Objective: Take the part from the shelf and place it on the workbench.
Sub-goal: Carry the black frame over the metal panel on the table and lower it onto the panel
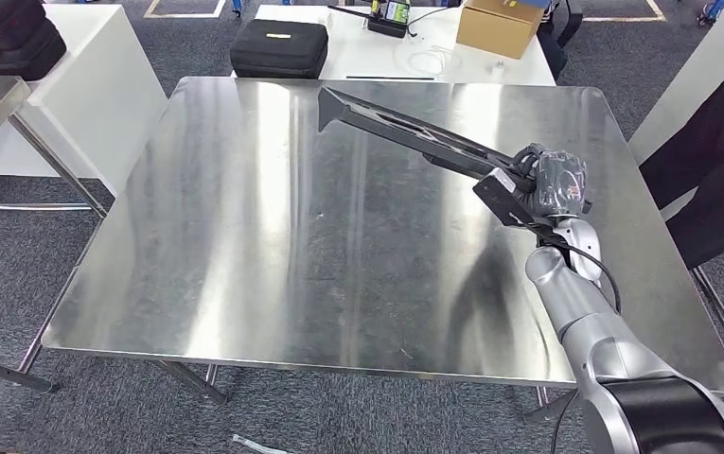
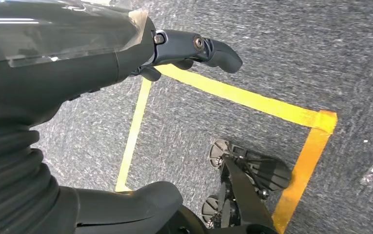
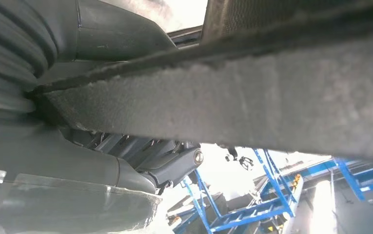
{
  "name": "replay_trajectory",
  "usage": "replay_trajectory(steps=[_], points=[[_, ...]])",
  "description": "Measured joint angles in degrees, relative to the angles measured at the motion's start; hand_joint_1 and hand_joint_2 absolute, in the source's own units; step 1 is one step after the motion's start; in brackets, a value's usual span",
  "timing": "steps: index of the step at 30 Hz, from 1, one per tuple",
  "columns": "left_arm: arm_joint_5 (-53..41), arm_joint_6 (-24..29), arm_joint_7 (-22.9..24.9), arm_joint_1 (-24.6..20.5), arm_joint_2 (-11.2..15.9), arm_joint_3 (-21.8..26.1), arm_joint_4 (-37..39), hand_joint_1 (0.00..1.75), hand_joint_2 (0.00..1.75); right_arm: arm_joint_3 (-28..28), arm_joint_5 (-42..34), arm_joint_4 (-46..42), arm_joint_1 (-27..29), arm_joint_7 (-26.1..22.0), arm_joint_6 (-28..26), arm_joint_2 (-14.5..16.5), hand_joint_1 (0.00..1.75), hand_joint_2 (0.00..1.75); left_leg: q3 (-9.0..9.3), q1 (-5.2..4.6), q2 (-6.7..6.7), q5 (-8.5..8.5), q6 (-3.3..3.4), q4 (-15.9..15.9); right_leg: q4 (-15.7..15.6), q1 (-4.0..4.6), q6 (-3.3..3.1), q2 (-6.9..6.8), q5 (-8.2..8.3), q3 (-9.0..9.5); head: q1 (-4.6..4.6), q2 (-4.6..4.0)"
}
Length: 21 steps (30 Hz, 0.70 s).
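My left hand (image 2: 184, 51) hangs over grey carpet marked with yellow tape (image 2: 252, 100), fingers loosely apart and holding nothing. From the head view, the long black part (image 1: 414, 137) slants above the steel workbench (image 1: 244, 236), grasped near one end by my right hand (image 1: 552, 180). The right wrist view adds the part's rough grey underside (image 3: 252, 107) crossing close before the fingers (image 3: 174, 163).

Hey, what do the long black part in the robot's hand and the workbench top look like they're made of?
Part: looks like matte black moulded plastic or coated metal; it shows no shine, and the right wrist view shows a grainy surface.
Workbench: seems brushed steel or similar sheet metal, with streaky bright reflections.
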Motion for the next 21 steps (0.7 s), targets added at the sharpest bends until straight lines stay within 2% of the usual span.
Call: replay_trajectory(steps=[2, 4, 5, 6, 7, 8, 9, 10, 11, 13, 16, 17, 18, 20, 21], points=[[0.0, 0.0, -0.16, -0.03, -0.01, 0.01, 0.0, 0.0, 1.75, 0.01, -0.09, 0.06, -0.16, -0.09, -0.01, 0.01, 1.73, 1.75, -3.03, 0.13, 0.23, -2.44, -0.5, 5.74, -0.02, 0.02, -0.77, -0.02, -0.45, 0.58, -0.03, 0.01], [-0.04, 0.01, -0.24, 0.07, -0.02, 0.01, 0.0, 0.0, 1.75, 0.11, -0.34, 0.15, -0.2, 0.0, 0.01, 0.01, 1.73, 1.75, -7.54, 0.17, 0.32, -4.61, -0.65, 13.24, -0.03, 0.33, -1.43, -0.05, -0.91, 1.09, -0.03, 0.01], [-0.09, 0.08, -0.07, 0.15, -0.02, 0.01, 0.01, 0.0, 1.75, 0.24, -0.47, 0.2, -0.08, 0.17, 0.02, 0.02, 1.73, 1.75, -9.09, 0.17, 0.34, -4.49, -0.55, 15.11, -0.03, 0.52, -1.72, -0.03, -1.14, 1.39, -0.03, 0.01], [-0.15, 0.21, 0.18, 0.23, -0.03, 0.01, 0.01, 0.0, 1.75, 0.41, -0.62, 0.22, 0.15, 0.37, 0.01, 0.03, 1.73, 1.75, -9.57, 0.14, 0.35, -3.14, -0.28, 14.73, -0.03, 0.72, -1.9, 0.04, -1.42, 1.78, -0.02, 0.0], [-0.22, 0.37, 0.46, 0.29, -0.03, 0.01, 0.02, 0.0, 1.75, 0.57, -0.73, 0.23, 0.44, 0.56, -0.02, 0.04, 1.73, 1.75, -8.96, 0.07, 0.35, -0.84, 0.15, 12.16, -0.03, 0.9, -2.03, 0.1, -1.73, 2.25, -0.03, 0.0], [-0.26, 0.5, 0.65, 0.33, -0.02, 0.01, 0.02, 0.0, 1.75, 0.7, -0.83, 0.23, 0.74, 0.62, -0.09, 0.05, 1.73, 1.75, -7.58, -0.08, 0.33, 1.78, 0.72, 8.21, -0.04, 1.03, -2.07, 0.17, -2.08, 2.72, -0.02, 0.01], [-0.28, 0.59, 0.73, 0.35, 0.03, 0.01, 0.04, 0.0, 1.75, 0.79, -0.92, 0.24, 1.02, 0.62, -0.19, 0.05, 1.73, 1.75, -6.07, -0.27, 0.35, 3.62, 1.26, 4.63, -0.09, 1.25, -1.98, 0.21, -2.42, 3.08, 0.0, 0.01], [-0.32, 0.64, 0.76, 0.39, 0.07, 0.01, 0.07, 0.0, 1.75, 0.86, -0.97, 0.26, 1.19, 0.58, -0.29, 0.04, 1.73, 1.75, -4.76, -0.49, 0.36, 4.59, 1.69, 1.89, -0.12, 1.42, -1.85, 0.24, -2.68, 3.28, 0.01, 0.02], [-0.34, 0.67, 0.78, 0.4, 0.11, 0.01, 0.1, 0.0, 1.75, 0.9, -1.02, 0.29, 1.31, 0.54, -0.39, 0.02, 1.73, 1.75, -3.98, -0.67, 0.37, 4.71, 1.94, 0.41, -0.15, 1.5, -1.7, 0.26, -2.85, 3.31, 0.01, 0.02], [-0.39, 0.73, 0.84, 0.41, 0.1, 0.0, 0.14, 0.0, 1.75, 0.93, -1.12, 0.36, 1.54, 0.49, -0.56, -0.08, 1.73, 1.75, -3.48, -0.96, 0.38, 4.13, 2.07, -0.19, -0.33, 1.46, -1.26, 0.27, -2.97, 3.25, 0.01, 0.02], [-0.4, 0.78, 0.91, 0.5, 0.07, 0.01, 0.16, 0.0, 1.75, 1.09, -1.16, 0.4, 1.91, 0.39, -0.67, -0.21, 1.73, 1.75, -2.58, -0.77, 0.38, 4.02, 2.4, -1.31, 0.11, 1.46, -0.57, 0.12, -3.54, 3.07, 0.03, 0.02], [-0.41, 0.79, 0.92, 0.49, 0.05, 0.01, 0.16, 0.0, 1.75, 1.19, -1.17, 0.4, 1.94, 0.37, -0.69, -0.28, 1.73, 1.75, -2.07, -0.61, 0.37, 4.02, 2.54, -1.83, 1.87, 1.51, -0.5, 0.05, -4.26, 2.19, 0.11, 0.01], [-0.43, 0.79, 0.93, 0.47, 0.03, 0.01, 0.16, 0.0, 1.75, 1.27, -1.2, 0.42, 1.98, 0.36, -0.7, -0.4, 1.73, 1.75, -1.62, -0.5, 0.35, 3.94, 2.71, -2.18, 4.9, 1.49, -0.52, -0.01, -5.36, 0.54, 0.15, 0.01], [-0.45, 0.78, 0.95, 0.42, -0.09, 0.0, 0.17, 0.0, 1.75, 1.38, -1.31, 0.58, 2.24, 0.39, -0.71, -0.55, 1.73, 1.75, -1.12, -0.53, 0.27, 3.48, 2.96, -2.26, 12.77, 1.44, -0.49, 0.0, -7.69, -4.12, 0.21, 0.01], [-0.45, 0.78, 0.97, 0.45, -0.15, 0.0, 0.18, 0.0, 1.75, 1.4, -1.34, 0.69, 2.49, 0.41, -0.72, -0.59, 1.73, 1.75, -0.8, -0.53, 0.22, 3.19, 2.97, -2.25, 15.34, 1.38, -0.21, -0.01, -8.0, -6.0, 0.2, 0.02]])
